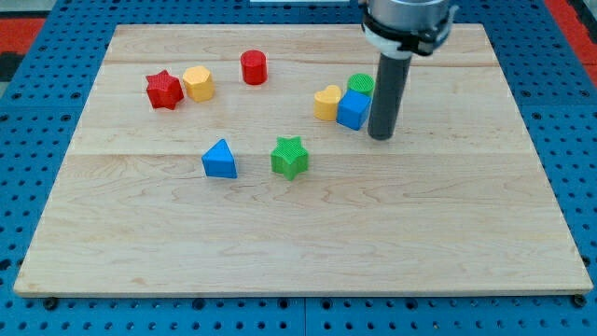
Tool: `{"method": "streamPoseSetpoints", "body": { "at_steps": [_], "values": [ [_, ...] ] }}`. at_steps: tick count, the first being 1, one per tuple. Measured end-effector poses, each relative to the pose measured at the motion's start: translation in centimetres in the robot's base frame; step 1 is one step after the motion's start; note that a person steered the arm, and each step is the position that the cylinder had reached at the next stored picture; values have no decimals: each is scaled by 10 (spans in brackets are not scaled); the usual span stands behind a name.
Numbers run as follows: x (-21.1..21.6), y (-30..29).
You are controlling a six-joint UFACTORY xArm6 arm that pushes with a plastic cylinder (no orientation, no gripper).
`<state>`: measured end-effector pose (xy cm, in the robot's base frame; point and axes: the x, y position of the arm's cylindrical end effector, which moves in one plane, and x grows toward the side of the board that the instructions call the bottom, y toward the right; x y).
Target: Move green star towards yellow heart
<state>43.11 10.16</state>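
The green star [290, 157] lies near the middle of the wooden board [298, 243]. The yellow heart [326, 102] lies up and to the right of it, touching a blue cube [354, 110]. A green round block [360, 85] sits just behind the blue cube. My tip [380, 136] rests on the board just right of the blue cube, to the right of and slightly above the green star, well apart from it.
A blue triangle [219, 159] lies left of the green star. A red star [163, 90] and a yellow hexagon [198, 83] touch at the upper left. A red cylinder [254, 67] stands near the top middle. The board is ringed by a blue pegboard [28, 187].
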Motion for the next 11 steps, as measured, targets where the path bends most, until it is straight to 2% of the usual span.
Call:
{"method": "streamPoseSetpoints", "body": {
  "at_steps": [1,2,3,4,6,8,9,11],
  "values": [
    [51,-7],
    [91,-48],
    [93,-109],
    [62,-128],
    [31,-95],
    [22,-95],
    [34,-102],
    [24,-140]
  ]
}}
